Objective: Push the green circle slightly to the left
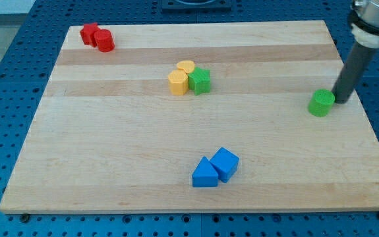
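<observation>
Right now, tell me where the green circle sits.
The green circle sits near the board's right edge, at mid height in the view, apart from the other blocks. My tip is just to its right, close against it.

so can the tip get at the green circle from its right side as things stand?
Probably yes. My tip already sits just right of the green circle, close or touching, with nothing between them. The board to the circle's left looks free of blocks.
</observation>
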